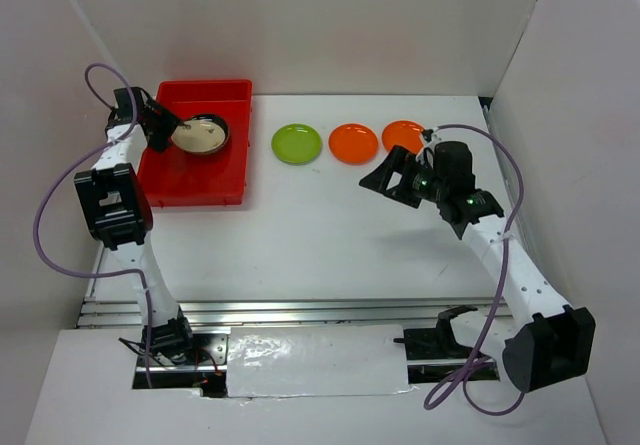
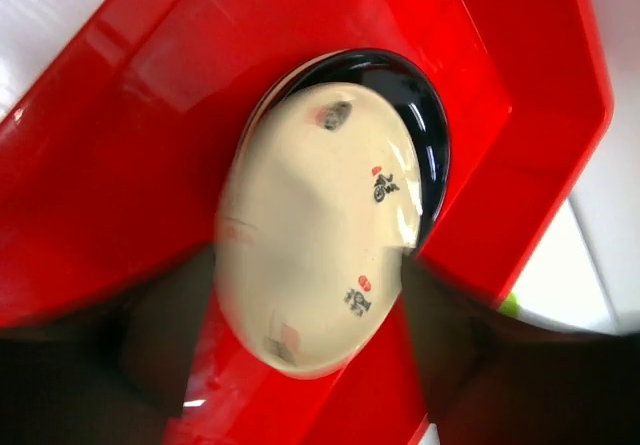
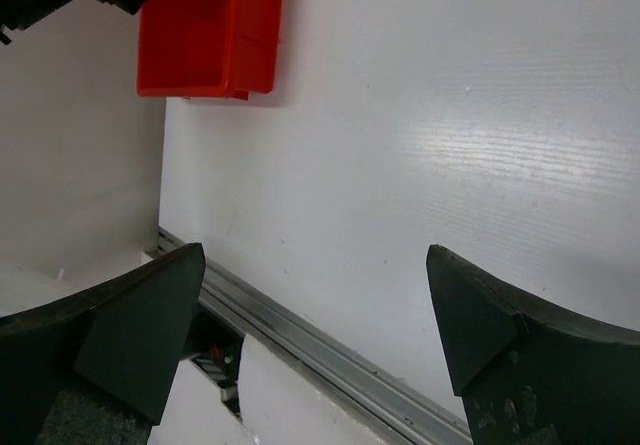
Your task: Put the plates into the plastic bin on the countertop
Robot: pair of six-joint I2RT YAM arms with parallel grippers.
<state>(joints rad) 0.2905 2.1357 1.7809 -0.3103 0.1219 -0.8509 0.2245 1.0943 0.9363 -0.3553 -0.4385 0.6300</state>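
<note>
My left fingers (image 2: 450, 355) stand apart over the red bin (image 2: 110, 165), one on each side of the near edge of a cream patterned plate (image 2: 310, 235). I cannot tell whether they pinch it. The cream patterned plate sits over a black plate (image 2: 420, 95) in the far half of the bin. My right fingers (image 3: 130, 335) are spread wide, holding nothing, above the white worktop (image 3: 400, 145). To the right of the bin, a lime green plate (image 1: 297, 143), an orange plate (image 1: 353, 142) and a second orange plate (image 1: 402, 133) lie in a row on the worktop. My right arm partly hides the second orange plate.
</note>
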